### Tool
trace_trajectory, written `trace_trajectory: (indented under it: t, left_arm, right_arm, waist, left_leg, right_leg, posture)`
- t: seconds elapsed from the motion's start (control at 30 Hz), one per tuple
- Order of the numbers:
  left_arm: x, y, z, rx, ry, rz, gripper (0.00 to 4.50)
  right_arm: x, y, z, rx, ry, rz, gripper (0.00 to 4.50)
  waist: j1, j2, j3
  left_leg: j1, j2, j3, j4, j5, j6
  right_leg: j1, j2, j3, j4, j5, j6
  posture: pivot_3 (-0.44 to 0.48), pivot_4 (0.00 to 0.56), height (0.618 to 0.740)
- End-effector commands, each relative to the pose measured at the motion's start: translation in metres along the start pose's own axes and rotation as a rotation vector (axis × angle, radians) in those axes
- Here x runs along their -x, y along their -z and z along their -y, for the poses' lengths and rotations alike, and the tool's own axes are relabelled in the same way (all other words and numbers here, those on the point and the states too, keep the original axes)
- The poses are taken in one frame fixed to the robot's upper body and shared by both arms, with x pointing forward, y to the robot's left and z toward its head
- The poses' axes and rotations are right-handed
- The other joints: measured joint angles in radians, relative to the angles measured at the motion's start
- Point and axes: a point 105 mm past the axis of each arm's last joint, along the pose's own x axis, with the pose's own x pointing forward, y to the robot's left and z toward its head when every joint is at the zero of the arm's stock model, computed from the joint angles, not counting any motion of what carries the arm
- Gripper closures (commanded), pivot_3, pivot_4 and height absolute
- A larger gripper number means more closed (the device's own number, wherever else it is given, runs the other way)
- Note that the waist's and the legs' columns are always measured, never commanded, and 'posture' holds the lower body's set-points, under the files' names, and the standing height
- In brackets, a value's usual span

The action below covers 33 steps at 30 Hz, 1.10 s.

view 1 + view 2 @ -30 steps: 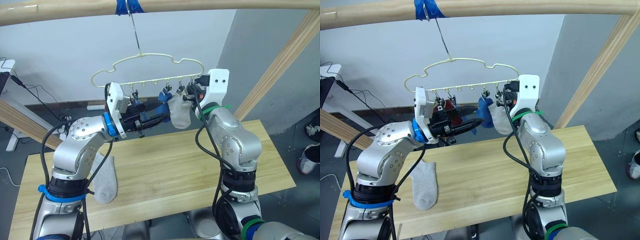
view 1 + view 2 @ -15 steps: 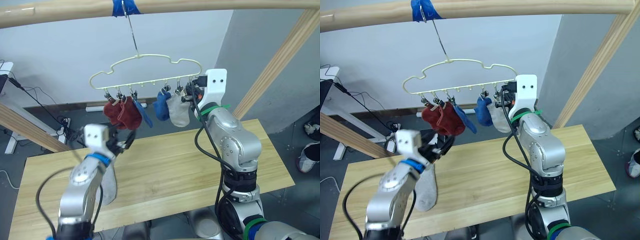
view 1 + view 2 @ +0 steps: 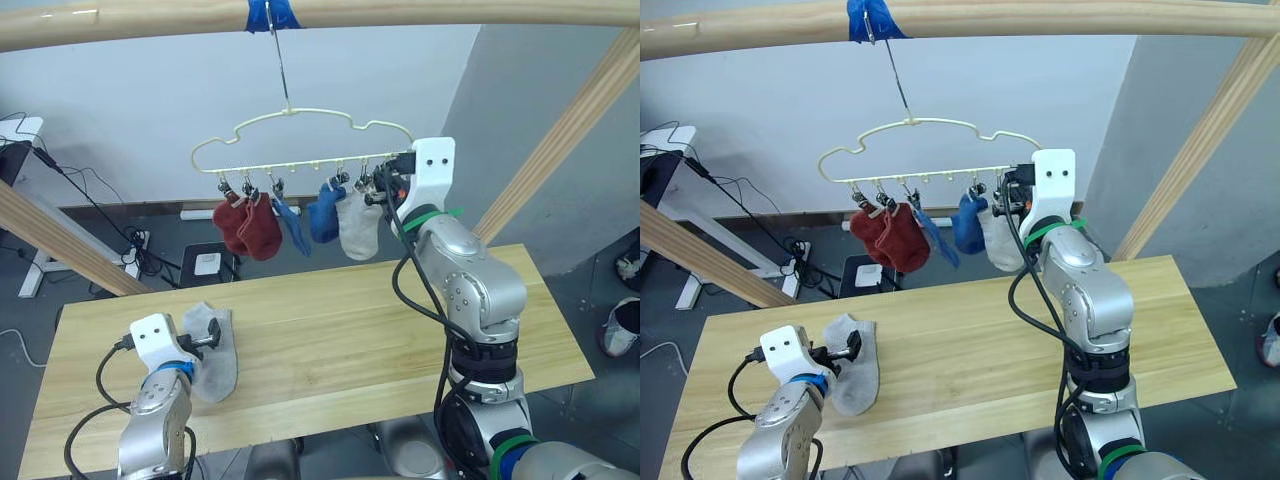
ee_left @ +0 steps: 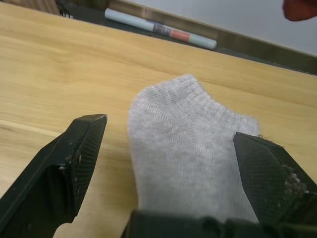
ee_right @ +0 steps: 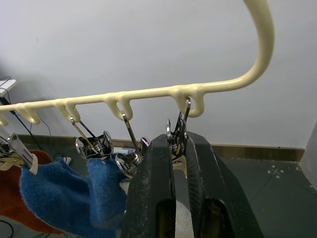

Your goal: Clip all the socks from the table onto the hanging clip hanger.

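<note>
The cream clip hanger [image 3: 300, 115] hangs from the top pole. On its clips hang two rust-red socks [image 3: 248, 225], two blue socks [image 3: 323, 212] and a light grey sock [image 3: 358, 225]. My right gripper [image 5: 177, 148] is raised at the hanger's right end, shut on the end metal clip [image 5: 179, 130], right beside the hanging grey sock. A second light grey sock [image 4: 193, 153] lies flat on the table [image 3: 350, 330] at the left. My left gripper [image 4: 173, 156] is low over the table, open, with one finger on each side of that sock.
A round wooden pole [image 3: 450, 12] crosses overhead, with blue tape [image 3: 268, 12] at the hanger's hook. Slanted poles stand at the right [image 3: 560, 130] and left [image 3: 60, 240]. Cables and a power strip [image 3: 208, 263] lie on the floor behind the table.
My left arm has come down from hanger height to the table and now stands open around the grey sock. The right gripper has stayed at the hanger's right end.
</note>
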Motion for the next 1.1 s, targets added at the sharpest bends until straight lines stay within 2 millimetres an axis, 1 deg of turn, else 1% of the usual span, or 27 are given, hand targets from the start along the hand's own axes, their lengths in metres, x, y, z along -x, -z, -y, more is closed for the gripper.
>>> trace_trajectory:
  t: [0.03, 0.1, 0.13, 0.2, 0.3, 0.33, 0.4, 0.5, 0.57, 0.7, 0.87, 0.9, 0.97, 1.03, 1.07, 1.1]
  left_arm:
    - [-0.004, 0.002, -0.008, -0.034, -0.023, -0.023, 0.00]
    - [-0.008, 0.005, 0.001, -0.065, 0.036, -0.046, 0.00]
    - [-0.010, 0.009, 0.001, -0.050, 0.027, -0.072, 0.00]
    - [-0.012, 0.013, -0.002, -0.050, 0.011, -0.093, 0.00]
    - [-0.013, 0.015, 0.000, -0.068, 0.030, -0.103, 0.00]
    - [-0.013, 0.016, 0.001, -0.074, 0.034, -0.105, 0.17]
    - [-0.012, 0.018, -0.001, -0.072, 0.020, -0.117, 0.59]
    - [-0.012, 0.019, -0.003, -0.078, 0.017, -0.123, 1.45]
    - [-0.012, 0.019, -0.005, -0.081, 0.013, -0.126, 1.92]
    - [-0.012, 0.018, -0.009, -0.087, 0.005, -0.125, 3.10]
    - [-0.013, 0.012, 0.000, -0.128, 0.066, -0.090, 4.40]
    - [-0.013, 0.010, 0.003, -0.142, 0.081, -0.081, 4.50]
    - [-0.014, 0.006, 0.009, -0.158, 0.113, -0.062, 4.50]
    - [-0.011, -0.011, 0.033, -0.275, 0.242, 0.036, 4.50]
    - [-0.005, -0.028, 0.059, -0.375, 0.379, 0.139, 4.50]
    - [0.006, -0.043, 0.088, -0.488, 0.532, 0.247, 4.50]
  right_arm:
    - [0.003, -0.012, -0.009, 0.002, -0.038, 0.051, 4.50]
    - [0.003, -0.012, -0.009, 0.003, -0.039, 0.051, 4.50]
    - [0.003, -0.013, -0.009, 0.004, -0.040, 0.051, 4.50]
    - [0.003, -0.013, -0.009, 0.004, -0.040, 0.052, 4.50]
    - [0.003, -0.012, -0.010, 0.003, -0.040, 0.050, 4.50]
    - [0.004, -0.013, -0.010, 0.002, -0.041, 0.050, 4.50]
    - [0.004, -0.013, -0.010, 0.002, -0.042, 0.051, 4.50]
    - [0.004, -0.013, -0.011, 0.000, -0.041, 0.051, 4.50]
    - [0.004, -0.013, -0.011, -0.001, -0.042, 0.051, 4.50]
    - [0.004, -0.012, -0.012, -0.003, -0.043, 0.050, 4.50]
    - [0.004, -0.012, -0.011, -0.002, -0.041, 0.049, 4.50]
    - [0.004, -0.012, -0.011, -0.002, -0.041, 0.049, 4.50]
    - [0.004, -0.011, -0.011, -0.002, -0.040, 0.049, 4.50]
    - [0.003, -0.012, -0.010, -0.001, -0.038, 0.049, 4.50]
    - [0.003, -0.011, -0.010, 0.000, -0.038, 0.049, 4.50]
    - [0.003, -0.011, -0.010, 0.000, -0.038, 0.049, 4.50]
  waist:
    - [-0.001, 0.000, 0.000]
    - [-0.001, 0.000, -0.001]
    - [-0.002, 0.000, -0.001]
    - [-0.002, 0.000, -0.002]
    - [-0.004, 0.002, -0.005]
    - [-0.005, 0.003, -0.007]
    - [-0.007, 0.005, -0.008]
    - [-0.014, 0.006, -0.010]
    - [-0.021, 0.006, -0.010]
    - [-0.028, 0.007, -0.010]
    - [-0.030, 0.007, -0.011]
    - [-0.030, 0.007, -0.011]
    - [-0.029, 0.007, -0.011]
    - [-0.029, 0.007, -0.010]
    - [-0.028, 0.007, -0.010]
    - [-0.025, 0.007, -0.010]
  left_leg:
    - [0.000, 0.000, 0.000, 0.000, 0.000, 0.000]
    - [0.000, 0.000, 0.000, 0.000, 0.000, 0.000]
    - [0.000, 0.000, 0.000, 0.000, 0.000, 0.000]
    - [0.000, 0.000, 0.000, 0.000, 0.000, 0.000]
    - [0.000, 0.000, 0.000, 0.000, 0.000, 0.000]
    - [0.000, 0.000, 0.000, 0.000, 0.000, 0.000]
    - [0.001, 0.000, 0.000, 0.000, 0.000, 0.000]
    - [0.001, 0.000, 0.000, 0.000, 0.000, 0.000]
    - [0.001, 0.000, 0.000, 0.000, 0.000, 0.000]
    - [0.001, 0.000, 0.001, 0.000, 0.000, 0.000]
    - [0.001, 0.000, 0.000, 0.000, 0.000, 0.000]
    - [0.001, 0.000, 0.001, 0.000, 0.000, 0.000]
    - [0.001, 0.000, 0.001, 0.000, 0.000, 0.000]
    - [0.001, 0.000, 0.000, -0.001, 0.000, 0.000]
    - [0.001, 0.000, 0.001, -0.001, 0.000, 0.000]
    - [0.001, 0.000, 0.000, -0.001, 0.000, 0.000]
  right_leg:
    - [0.000, 0.000, 0.000, 0.000, 0.000, 0.000]
    - [0.000, 0.000, 0.000, 0.000, 0.000, 0.000]
    - [0.000, 0.000, 0.000, 0.000, 0.000, 0.000]
    - [0.000, 0.000, 0.000, 0.000, 0.000, 0.000]
    - [0.000, -0.001, 0.000, 0.000, 0.000, 0.000]
    - [0.000, -0.001, 0.000, 0.000, 0.000, 0.000]
    - [0.000, -0.001, 0.001, 0.000, 0.000, 0.000]
    - [0.000, -0.001, 0.001, 0.000, 0.000, 0.000]
    - [0.000, 0.000, 0.001, 0.000, 0.000, 0.000]
    - [0.001, 0.000, 0.001, 0.000, 0.000, 0.000]
    - [0.001, 0.000, 0.001, 0.000, 0.000, 0.000]
    - [0.001, 0.000, 0.001, 0.000, 0.000, 0.000]
    - [0.001, 0.000, 0.001, 0.000, 0.000, 0.000]
    - [0.000, 0.000, 0.001, 0.000, 0.000, 0.000]
    - [0.000, 0.000, 0.001, -0.001, 0.000, 0.000]
    - [0.000, 0.000, 0.001, -0.001, 0.000, 0.000]
  posture:
    - [-0.282, 0.220, 0.739]
    - [-0.282, 0.220, 0.739]
    - [-0.302, 0.220, 0.739]
    - [-0.302, 0.220, 0.739]
    - [-0.302, 0.220, 0.739]
    - [-0.310, 0.222, 0.739]
    - [-0.310, 0.222, 0.739]
    - [-0.310, 0.221, 0.739]
    - [-0.310, 0.221, 0.739]
    - [-0.310, 0.221, 0.739]
    - [-0.311, 0.220, 0.739]
    - [-0.311, 0.220, 0.739]
    - [-0.313, 0.219, 0.739]
    - [-0.311, 0.219, 0.739]
    - [-0.311, 0.219, 0.739]
    - [-0.310, 0.219, 0.739]
